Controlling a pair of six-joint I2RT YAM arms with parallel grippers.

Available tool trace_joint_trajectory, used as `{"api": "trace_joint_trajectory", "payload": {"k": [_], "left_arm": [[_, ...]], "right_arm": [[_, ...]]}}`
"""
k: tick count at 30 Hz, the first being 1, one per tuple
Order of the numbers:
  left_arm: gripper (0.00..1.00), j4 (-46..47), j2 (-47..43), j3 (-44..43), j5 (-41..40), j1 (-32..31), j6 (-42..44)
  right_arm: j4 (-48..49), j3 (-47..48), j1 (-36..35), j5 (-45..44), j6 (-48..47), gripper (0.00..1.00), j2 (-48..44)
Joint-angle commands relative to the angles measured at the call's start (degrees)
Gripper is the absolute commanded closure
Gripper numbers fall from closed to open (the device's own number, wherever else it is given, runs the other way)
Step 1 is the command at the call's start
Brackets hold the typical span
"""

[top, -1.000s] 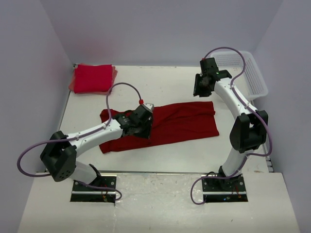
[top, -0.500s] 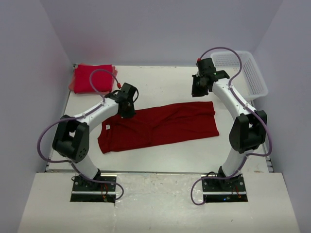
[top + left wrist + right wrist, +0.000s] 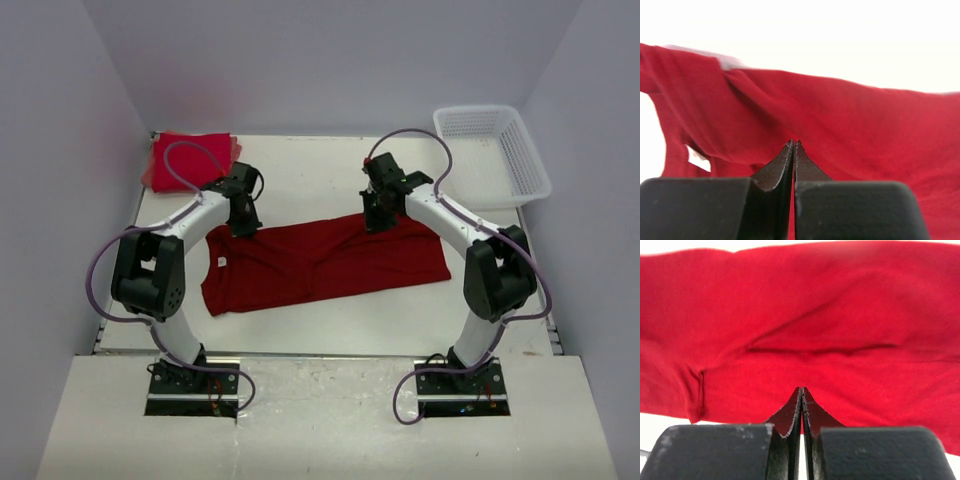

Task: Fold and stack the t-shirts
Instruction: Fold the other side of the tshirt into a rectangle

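Observation:
A darker crimson t-shirt (image 3: 330,255) lies folded lengthwise across the middle of the table, with a small white label near its left end. My left gripper (image 3: 243,222) is shut and sits at the shirt's far left edge. In the left wrist view its closed tips (image 3: 793,142) are just over the red cloth (image 3: 850,120), with nothing visibly held. My right gripper (image 3: 375,215) is shut at the shirt's far edge, right of the middle. In the right wrist view its closed tips (image 3: 801,389) are over the cloth (image 3: 790,315). A stack of folded bright red t-shirts (image 3: 190,160) lies at the back left.
A white plastic lattice basket (image 3: 495,150) stands at the back right corner. Grey walls enclose the table on the left, back and right. The arm bases are bolted at the near edge.
My left arm swung from over the shirt's middle back to its far left edge. My right arm moved left, from near the basket to the shirt's far edge. The shirt lies much as before.

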State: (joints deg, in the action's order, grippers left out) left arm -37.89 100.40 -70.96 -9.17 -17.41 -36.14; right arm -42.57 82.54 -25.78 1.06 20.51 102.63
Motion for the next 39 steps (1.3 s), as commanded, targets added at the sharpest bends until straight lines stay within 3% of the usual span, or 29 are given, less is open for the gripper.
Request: {"api": "trace_joint_trajectory", "payload": {"k": [1, 18, 29, 39], "left_arm": [[1.0, -0.4, 0.2, -1.6, -0.6, 1.7, 1.4], [1.0, -3.0, 10.0, -3.4, -0.6, 6.4, 0.0], [1.0, -6.4, 21.4, -16.1, 0.5, 6.7, -0.6], [1.0, -5.8, 29.7, -30.4, 4.4, 5.5, 2.8]], "right_arm": [[2.0, -2.3, -1.4, -0.4, 1.2, 1.0, -4.2], [7.8, -14.3, -7.2, -0.7, 5.8, 1.0, -2.0], [13.0, -20.9, -11.7, -1.0, 9.4, 1.0, 0.9], [17.3, -26.9, -21.4, -1.9, 13.1, 1.0, 2.3]]}}
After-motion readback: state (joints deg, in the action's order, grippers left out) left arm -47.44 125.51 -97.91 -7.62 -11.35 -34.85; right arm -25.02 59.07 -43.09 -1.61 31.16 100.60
